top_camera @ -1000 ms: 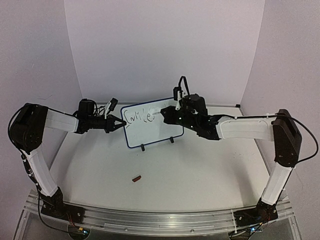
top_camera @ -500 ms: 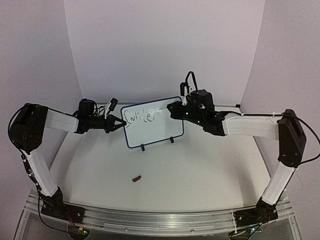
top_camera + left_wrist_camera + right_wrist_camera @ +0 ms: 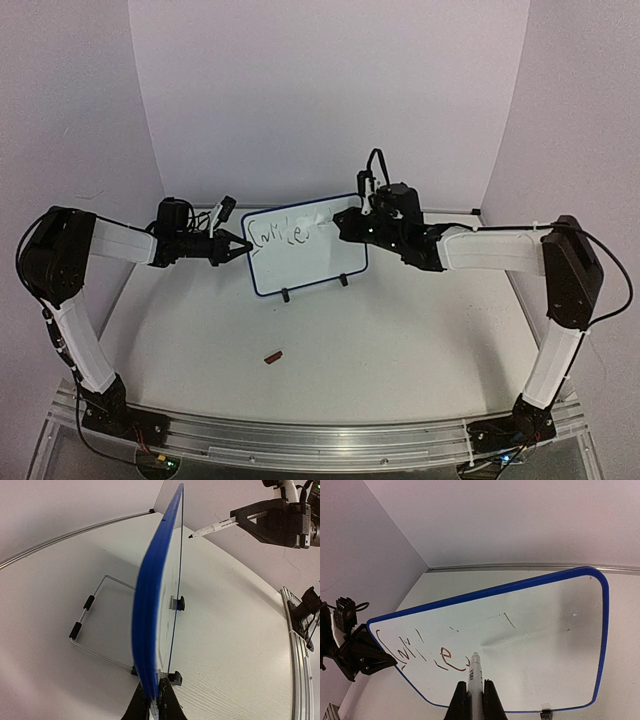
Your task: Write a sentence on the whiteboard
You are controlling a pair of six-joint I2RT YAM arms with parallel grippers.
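Observation:
The whiteboard point(image 3: 310, 268) stands upright on its two black feet at the middle back of the table, white with a thin blue frame. Scrawled dark marker letters point(image 3: 280, 235) run in one line across its upper left; they also show in the right wrist view point(image 3: 442, 659). My left gripper point(image 3: 243, 249) is shut on the board's left edge point(image 3: 150, 645), jaws pinching the frame point(image 3: 155, 700). My right gripper point(image 3: 347, 224) is shut on a white marker point(image 3: 476, 677), its tip close in front of the board just right of the last letter. The marker also shows in the left wrist view point(image 3: 215, 527).
A small dark red cap-like piece point(image 3: 272, 355) lies on the table in front of the board. A wire stand point(image 3: 95, 617) props the board from behind. The back wall is close behind the board, and side walls close in the table.
My right wrist rose and shifted right with the marker, then came back down a little toward the board. The left gripper and the board have not moved.

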